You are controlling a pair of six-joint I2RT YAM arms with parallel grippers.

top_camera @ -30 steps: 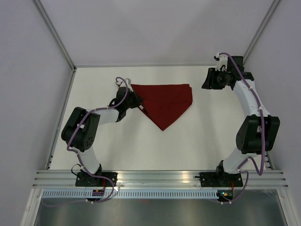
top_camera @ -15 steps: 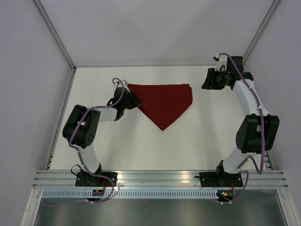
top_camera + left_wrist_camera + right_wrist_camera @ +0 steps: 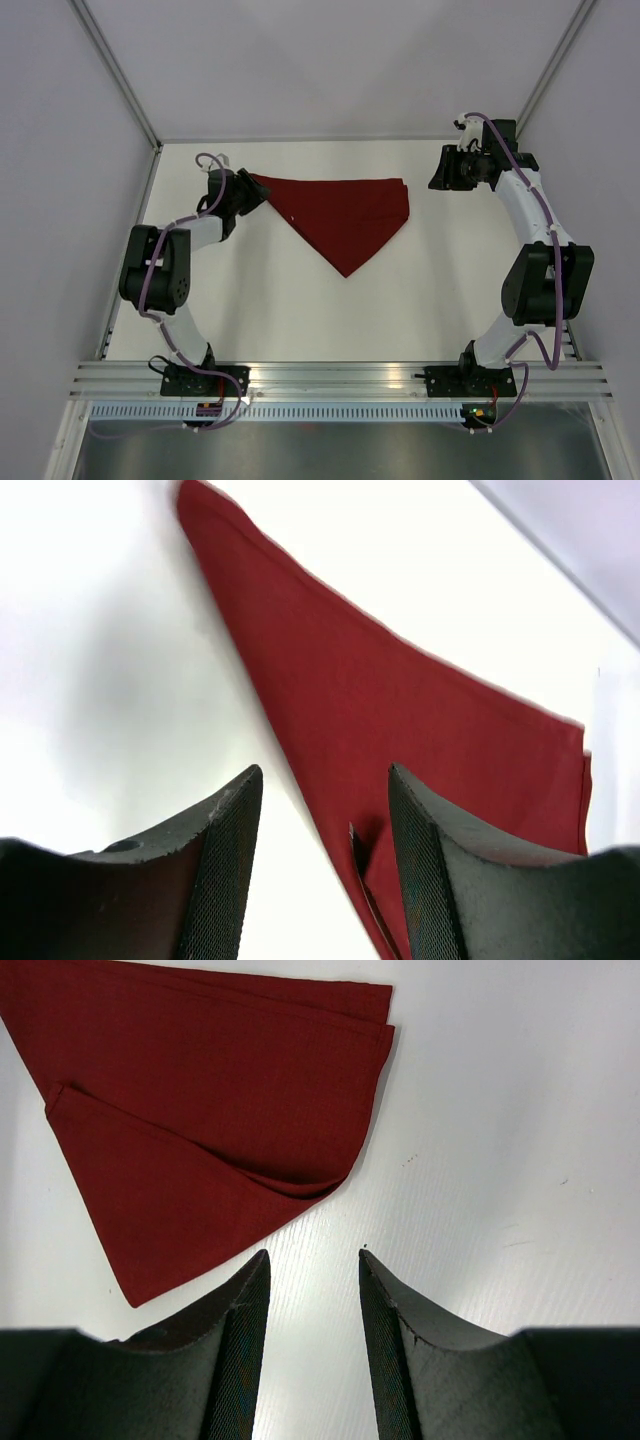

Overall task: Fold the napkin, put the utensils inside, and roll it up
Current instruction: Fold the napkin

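Note:
The dark red napkin (image 3: 340,215) lies folded into a triangle on the white table, long edge at the back, point toward the arms. My left gripper (image 3: 252,187) stands open at the napkin's left corner. In the left wrist view the napkin (image 3: 400,710) runs away from the left gripper (image 3: 322,775), and a small raised flap of cloth (image 3: 357,848) sits between the jaws, gripped by neither. My right gripper (image 3: 440,172) hovers open just off the napkin's right end. In the right wrist view the right gripper (image 3: 313,1255) has only bare table between its fingers, beside the napkin (image 3: 200,1090). The utensils are out of view.
The white table (image 3: 300,310) is bounded by a metal frame post (image 3: 120,70) and pale walls at left, back and right. An aluminium rail (image 3: 340,375) carrying both arm bases runs along the near edge.
My left gripper has opened, letting go of the napkin, and moved left and toward the back. The napkin's left corner has come into view from under the gripper. The right arm has not moved.

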